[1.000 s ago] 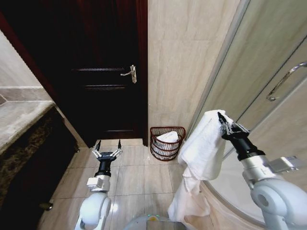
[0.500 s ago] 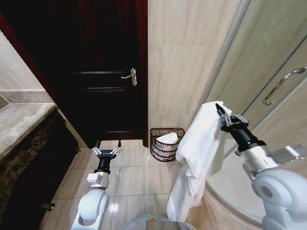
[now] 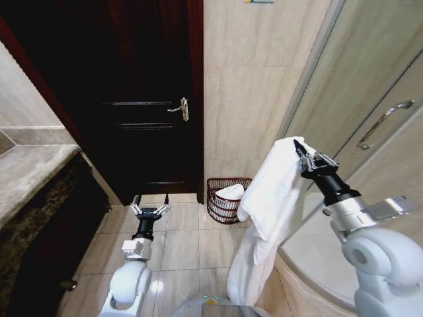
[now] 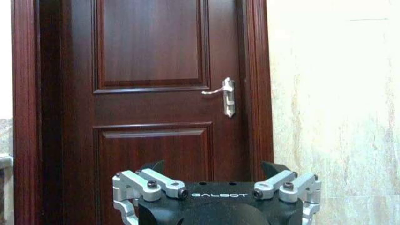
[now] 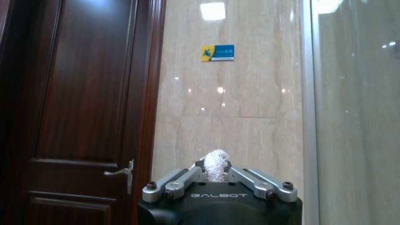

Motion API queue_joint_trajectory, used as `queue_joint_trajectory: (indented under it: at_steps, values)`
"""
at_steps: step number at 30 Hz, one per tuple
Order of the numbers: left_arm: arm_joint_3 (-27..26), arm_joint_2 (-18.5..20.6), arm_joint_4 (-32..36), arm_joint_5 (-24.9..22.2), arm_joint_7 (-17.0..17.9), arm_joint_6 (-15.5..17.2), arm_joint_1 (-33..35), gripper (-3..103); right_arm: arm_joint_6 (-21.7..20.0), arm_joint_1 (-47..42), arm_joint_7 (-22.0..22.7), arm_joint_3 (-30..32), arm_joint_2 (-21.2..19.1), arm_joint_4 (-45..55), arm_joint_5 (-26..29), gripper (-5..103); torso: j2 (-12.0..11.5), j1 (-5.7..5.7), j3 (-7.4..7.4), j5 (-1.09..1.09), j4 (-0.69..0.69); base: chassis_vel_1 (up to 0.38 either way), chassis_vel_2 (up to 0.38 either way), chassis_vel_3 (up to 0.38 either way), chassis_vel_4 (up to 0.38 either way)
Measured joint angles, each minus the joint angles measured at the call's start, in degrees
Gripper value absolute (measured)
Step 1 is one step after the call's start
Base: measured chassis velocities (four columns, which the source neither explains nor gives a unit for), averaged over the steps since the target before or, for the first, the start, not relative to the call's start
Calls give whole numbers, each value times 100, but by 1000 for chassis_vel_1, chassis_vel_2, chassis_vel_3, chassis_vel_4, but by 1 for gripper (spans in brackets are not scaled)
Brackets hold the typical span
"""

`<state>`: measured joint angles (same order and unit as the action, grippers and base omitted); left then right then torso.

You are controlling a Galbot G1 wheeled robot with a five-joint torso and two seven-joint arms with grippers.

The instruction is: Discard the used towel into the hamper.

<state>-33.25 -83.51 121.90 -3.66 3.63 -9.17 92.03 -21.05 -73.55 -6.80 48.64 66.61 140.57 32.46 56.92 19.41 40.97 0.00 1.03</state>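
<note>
A large white towel (image 3: 268, 205) hangs in long folds from my right gripper (image 3: 301, 153), which is shut on its top edge at the right of the head view. In the right wrist view a tuft of the towel (image 5: 216, 166) sticks up between the closed fingers. The hamper (image 3: 228, 199), a reddish-brown open-weave basket, stands on the floor against the beige wall beside the door, with white cloth inside it. It lies ahead of and below the held towel. My left gripper (image 3: 149, 202) is held well above the floor tiles, open and holding nothing.
A dark wooden door (image 3: 142, 99) with a silver handle (image 3: 180, 107) is straight ahead. A stone counter (image 3: 30, 168) runs along the left. A curved glass shower enclosure (image 3: 357, 99) with a bar handle fills the right side. Beige floor tiles (image 3: 182, 241) lie between them.
My right gripper has carried the towel a little to the left and upward. The head view has shifted slightly. The left arm has kept its pose.
</note>
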Motion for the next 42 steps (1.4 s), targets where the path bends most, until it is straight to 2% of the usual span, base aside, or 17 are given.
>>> queue_joint_trajectory:
  at_steps: [11, 33, 42]
  values:
    - [-7, -33, -41, 10, -11, -147, -5, 100, 53, -63, 1, 0, -2, 5, -56, 5, -26, -12, -16, 0, 0, 0, 0, 0, 0]
    - [-7, -28, -58, 2, 4, -164, -8, 100, 85, -157, -29, -43, 58, 18, -278, 5, -61, -28, -36, 1, 0, -42, 56, 42, -60]
    - [21, -44, -57, -6, 8, -189, -18, 100, 250, -340, -59, 24, 122, 58, -191, 5, -68, -28, -38, 1, 1, 7, 80, -8, -74]
